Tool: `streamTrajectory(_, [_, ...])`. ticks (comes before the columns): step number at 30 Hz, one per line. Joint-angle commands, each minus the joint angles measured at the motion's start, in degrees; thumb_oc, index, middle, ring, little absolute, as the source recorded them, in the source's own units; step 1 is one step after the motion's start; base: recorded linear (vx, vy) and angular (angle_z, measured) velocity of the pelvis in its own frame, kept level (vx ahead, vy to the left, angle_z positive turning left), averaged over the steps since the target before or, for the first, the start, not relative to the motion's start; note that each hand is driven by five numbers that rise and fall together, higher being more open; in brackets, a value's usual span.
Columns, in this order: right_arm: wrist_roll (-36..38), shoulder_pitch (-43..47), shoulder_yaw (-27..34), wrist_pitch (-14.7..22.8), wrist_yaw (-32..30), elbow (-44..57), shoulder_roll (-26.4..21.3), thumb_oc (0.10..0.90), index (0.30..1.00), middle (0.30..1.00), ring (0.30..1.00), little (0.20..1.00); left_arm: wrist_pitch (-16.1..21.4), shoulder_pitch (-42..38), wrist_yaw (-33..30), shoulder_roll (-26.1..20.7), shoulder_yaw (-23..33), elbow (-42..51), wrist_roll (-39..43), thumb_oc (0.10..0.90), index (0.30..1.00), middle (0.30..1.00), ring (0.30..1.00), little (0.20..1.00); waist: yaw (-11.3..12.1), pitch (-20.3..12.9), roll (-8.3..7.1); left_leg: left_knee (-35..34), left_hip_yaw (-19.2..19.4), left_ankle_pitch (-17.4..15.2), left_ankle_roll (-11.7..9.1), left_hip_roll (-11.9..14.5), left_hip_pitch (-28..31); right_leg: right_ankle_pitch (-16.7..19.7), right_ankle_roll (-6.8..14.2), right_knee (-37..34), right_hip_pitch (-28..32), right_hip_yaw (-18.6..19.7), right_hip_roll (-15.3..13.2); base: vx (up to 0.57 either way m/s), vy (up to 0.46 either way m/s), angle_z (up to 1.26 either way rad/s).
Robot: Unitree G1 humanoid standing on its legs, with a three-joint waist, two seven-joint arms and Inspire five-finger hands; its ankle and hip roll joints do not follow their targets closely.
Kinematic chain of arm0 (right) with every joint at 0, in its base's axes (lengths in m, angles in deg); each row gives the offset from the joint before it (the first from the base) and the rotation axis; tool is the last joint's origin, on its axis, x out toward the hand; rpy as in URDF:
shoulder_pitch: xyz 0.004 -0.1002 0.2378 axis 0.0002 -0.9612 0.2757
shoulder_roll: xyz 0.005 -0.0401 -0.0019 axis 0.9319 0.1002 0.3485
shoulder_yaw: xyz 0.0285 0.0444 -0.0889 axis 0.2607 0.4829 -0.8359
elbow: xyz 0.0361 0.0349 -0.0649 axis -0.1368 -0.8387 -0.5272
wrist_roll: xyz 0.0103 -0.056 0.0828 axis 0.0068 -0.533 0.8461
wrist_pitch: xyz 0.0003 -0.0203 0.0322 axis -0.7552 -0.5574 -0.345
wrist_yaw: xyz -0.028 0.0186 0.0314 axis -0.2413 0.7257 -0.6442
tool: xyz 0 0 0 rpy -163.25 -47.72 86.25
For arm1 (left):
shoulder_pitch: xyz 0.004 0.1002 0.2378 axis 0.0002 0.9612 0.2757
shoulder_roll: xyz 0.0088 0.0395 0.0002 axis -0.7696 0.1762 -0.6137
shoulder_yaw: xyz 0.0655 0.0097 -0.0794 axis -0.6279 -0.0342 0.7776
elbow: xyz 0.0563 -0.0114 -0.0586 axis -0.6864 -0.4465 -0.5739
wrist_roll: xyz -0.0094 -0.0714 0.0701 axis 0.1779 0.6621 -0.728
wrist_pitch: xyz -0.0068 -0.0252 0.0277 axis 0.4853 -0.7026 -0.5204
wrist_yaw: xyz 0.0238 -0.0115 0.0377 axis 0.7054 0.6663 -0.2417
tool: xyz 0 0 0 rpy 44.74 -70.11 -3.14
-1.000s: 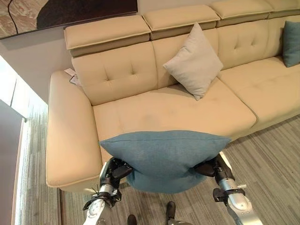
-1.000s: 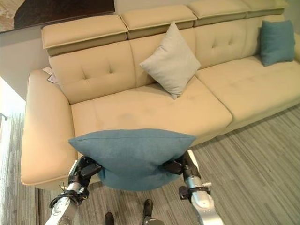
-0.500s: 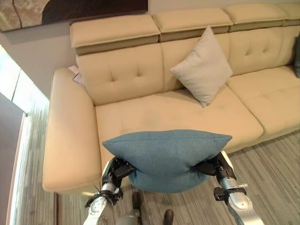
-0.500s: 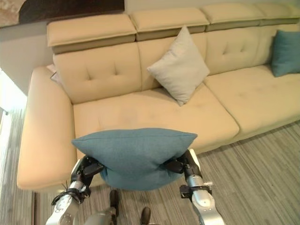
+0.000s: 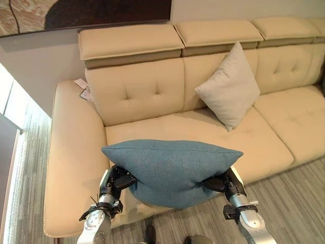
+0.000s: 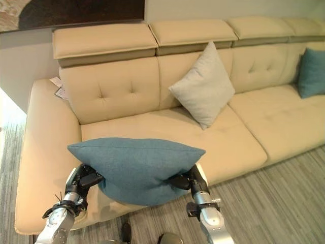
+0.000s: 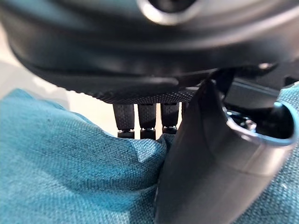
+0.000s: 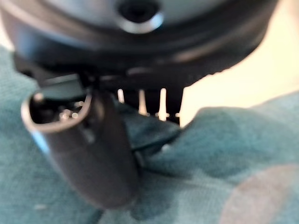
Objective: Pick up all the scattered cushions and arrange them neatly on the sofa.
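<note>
I hold a teal cushion in the air over the front edge of the beige sofa, by its left seat. My left hand pinches the cushion's left side, thumb on one face and fingers on the other. My right hand grips its right side the same way, with the thumb pressed into the fabric. A light grey cushion leans on its corner against the sofa back. Another teal cushion stands at the far right of the sofa.
The wide left armrest lies beside my left hand. A small paper tag rests where the armrest meets the back. Grey striped carpet runs in front of the sofa. A dark picture hangs on the wall above.
The camera has come closer and shifted, so the sofa sits lower and further right. The teal cushion, in both hands, is now over the seat's front edge.
</note>
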Motion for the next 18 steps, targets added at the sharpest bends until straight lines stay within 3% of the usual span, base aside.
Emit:
streamTrajectory(1, [0.6,5.7,-0.7,8.1,2.2,9.2,1.6,0.400,0.300,0.300,0.300,0.300,6.5,-4.6,4.4,4.6,-4.4,8.5,-3.6,0.400,0.300,0.300,0.300,0.300,-1.9,-3.9,-0.73,4.1,-3.7,-6.6,-3.3,-0.9,-0.5,11.3,1.2,-14.8,5.5,5.8,5.6,0.10,-0.063,0.46])
streamTrajectory(6, [0.4,5.1,-0.7,7.9,2.4,9.1,1.4,0.400,0.300,0.300,0.300,0.300,6.6,-5.3,4.2,4.6,-4.7,7.8,-3.6,0.400,0.300,0.300,0.300,0.300,-2.2,-3.5,-1.09,3.9,-5.5,-7.4,-3.8,-1.0,0.9,12.3,0.9,-16.4,5.4,5.7,5.6,0.13,-0.127,0.31])
streamTrajectory(11, [0.4,4.1,0.4,8.0,2.2,9.3,0.6,0.400,0.300,0.300,0.300,0.300,6.9,-5.6,4.9,6.1,-5.1,7.9,-2.6,0.400,0.300,0.300,0.300,0.300,-2.8,-4.1,-1.44,7.2,-6.3,-8.4,-6.1,0.5,-0.4,12.0,-0.2,-18.5,8.3,3.7,5.6,0.09,-0.179,0.36])
streamTrajectory(15, [1.5,3.8,1.9,7.9,1.5,9.4,-0.5,0.400,0.300,0.300,0.300,0.300,7.2,-7.2,4.8,7.0,-5.7,7.8,-2.0,0.400,0.300,0.300,0.300,0.300,-3.5,-3.5,-1.98,15.6,-3.2,-8.9,-7.2,2.2,-5.5,10.8,-1.4,-20.3,10.7,1.0,4.8,0.02,-0.107,0.63])
streamTrajectory(18, [1.3,4.0,2.3,7.7,1.2,9.1,-0.6,0.400,0.300,0.300,0.300,0.300,7.2,-7.4,4.9,7.2,-5.7,8.0,-2.5,0.400,0.300,0.300,0.300,0.300,-3.4,-3.7,-2.05,14.2,-0.4,-7.4,-7.0,3.8,-7.0,9.9,-1.5,-21.5,12.5,-0.7,4.7,0.08,-0.021,0.43])
